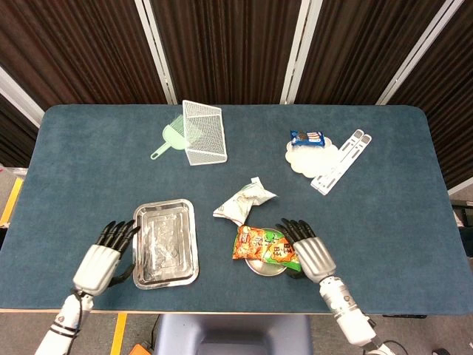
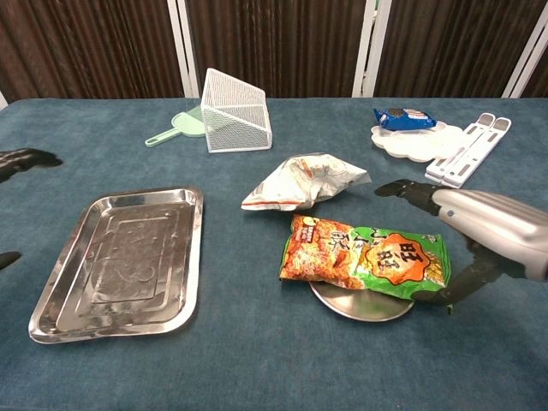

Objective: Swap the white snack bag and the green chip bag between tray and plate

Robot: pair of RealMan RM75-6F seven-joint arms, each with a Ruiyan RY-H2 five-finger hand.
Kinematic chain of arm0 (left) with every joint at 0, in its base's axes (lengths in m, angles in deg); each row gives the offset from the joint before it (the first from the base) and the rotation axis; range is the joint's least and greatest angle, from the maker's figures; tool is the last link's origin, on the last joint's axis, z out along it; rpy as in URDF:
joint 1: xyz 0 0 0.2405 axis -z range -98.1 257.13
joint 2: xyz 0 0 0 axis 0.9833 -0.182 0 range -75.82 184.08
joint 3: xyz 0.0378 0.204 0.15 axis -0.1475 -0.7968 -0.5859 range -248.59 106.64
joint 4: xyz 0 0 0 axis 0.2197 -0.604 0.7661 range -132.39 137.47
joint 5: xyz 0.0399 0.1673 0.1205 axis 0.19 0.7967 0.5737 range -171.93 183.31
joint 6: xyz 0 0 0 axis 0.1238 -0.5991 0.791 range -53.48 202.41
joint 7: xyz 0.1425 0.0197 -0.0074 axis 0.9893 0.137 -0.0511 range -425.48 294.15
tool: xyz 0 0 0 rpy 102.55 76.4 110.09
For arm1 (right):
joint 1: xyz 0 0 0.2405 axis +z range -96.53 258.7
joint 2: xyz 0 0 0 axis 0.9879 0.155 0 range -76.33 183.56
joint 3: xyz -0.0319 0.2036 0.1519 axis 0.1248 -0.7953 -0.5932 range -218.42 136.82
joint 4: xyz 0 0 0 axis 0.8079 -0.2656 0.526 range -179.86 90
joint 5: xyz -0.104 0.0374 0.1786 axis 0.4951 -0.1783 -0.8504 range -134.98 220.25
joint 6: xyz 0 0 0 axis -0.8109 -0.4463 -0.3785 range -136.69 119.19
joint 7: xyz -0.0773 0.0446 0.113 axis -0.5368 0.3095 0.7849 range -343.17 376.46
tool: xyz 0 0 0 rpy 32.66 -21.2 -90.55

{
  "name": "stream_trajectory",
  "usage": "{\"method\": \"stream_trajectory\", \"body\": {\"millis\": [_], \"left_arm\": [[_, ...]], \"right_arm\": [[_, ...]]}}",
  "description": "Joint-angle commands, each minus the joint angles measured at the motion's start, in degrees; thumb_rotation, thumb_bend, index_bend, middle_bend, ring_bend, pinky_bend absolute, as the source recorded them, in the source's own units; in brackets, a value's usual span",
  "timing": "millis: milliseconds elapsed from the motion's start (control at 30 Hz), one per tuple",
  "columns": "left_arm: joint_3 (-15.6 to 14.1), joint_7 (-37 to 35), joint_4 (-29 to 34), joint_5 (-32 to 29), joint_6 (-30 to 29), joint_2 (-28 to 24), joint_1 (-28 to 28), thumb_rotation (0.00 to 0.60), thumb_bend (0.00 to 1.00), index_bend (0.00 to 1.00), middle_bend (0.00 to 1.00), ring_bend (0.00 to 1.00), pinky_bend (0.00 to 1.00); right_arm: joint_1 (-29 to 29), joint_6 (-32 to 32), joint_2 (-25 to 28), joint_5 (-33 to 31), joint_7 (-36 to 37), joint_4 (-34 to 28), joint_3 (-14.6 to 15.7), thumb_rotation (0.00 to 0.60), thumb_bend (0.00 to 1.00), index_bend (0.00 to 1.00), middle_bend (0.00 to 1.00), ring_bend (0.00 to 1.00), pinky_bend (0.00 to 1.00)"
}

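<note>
Green-and-orange chip bag (image 1: 270,246) sits on the small round metal plate (image 2: 360,304), and our right hand (image 1: 308,251) is at its right end, fingers spread, thumb low by the bag's edge, nothing gripped yet. We can't tell from either view whether the fingers touch the bag. The crumpled white snack bag (image 2: 306,181) lies on the blue worktop (image 1: 384,192) just beyond the plate, off the rectangular steel tray (image 1: 165,242), which stands empty. Our left hand (image 1: 102,258) hovers beside the tray's left edge, fingers apart, holding nothing.

We judge the swap is at its middle step: the chip bag must leave the plate for the tray. The next move calls for the right hand to close on the bag's end firmly enough that the slippery film doesn't slide, then lift clear of the plate.
</note>
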Motion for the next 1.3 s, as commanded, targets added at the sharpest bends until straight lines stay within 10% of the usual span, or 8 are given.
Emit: {"method": "stream_trajectory", "body": {"millis": [33,467,733,1000,1300], "left_arm": [[-0.21,-3.22,-3.02,-1.45,0.64,-1.48,-2.09,0.6,0.35,0.0,0.0,0.0,0.0],[1.8,-9.62,-7.96,0.95,1.42,-1.47,-4.0,0.6,0.35,0.0,0.0,0.0,0.0],[3.46,-11.83,-8.94,1.09,1.72,-2.05,-4.79,0.6,0.35,0.0,0.0,0.0,0.0],[4.78,-12.26,-9.38,0.95,2.64,-2.25,-5.22,0.6,0.35,0.0,0.0,0.0,0.0],[5.37,-12.15,-9.12,1.19,3.09,-2.52,-5.54,0.6,0.35,0.0,0.0,0.0,0.0]], "right_arm": [[3.26,2.6,-4.63,-7.33,-7.06,0.81,-2.41,0.6,0.29,0.13,0.15,0.0,0.05],[6.81,1.19,-9.39,-16.24,-13.45,3.81,-4.34,0.6,0.38,0.52,0.43,0.31,0.35],[6.81,-3.83,-8.88,-11.45,-14.06,0.52,-2.67,0.6,0.44,0.73,0.63,0.53,0.56],[6.07,-7.33,-6.49,-1.56,-12.21,-8.4,1.21,0.6,0.45,0.75,0.65,0.55,0.57],[9.57,-2.99,-13.13,-4.44,-16.03,-5.9,-0.13,0.6,0.45,0.73,0.65,0.55,0.56]]}}
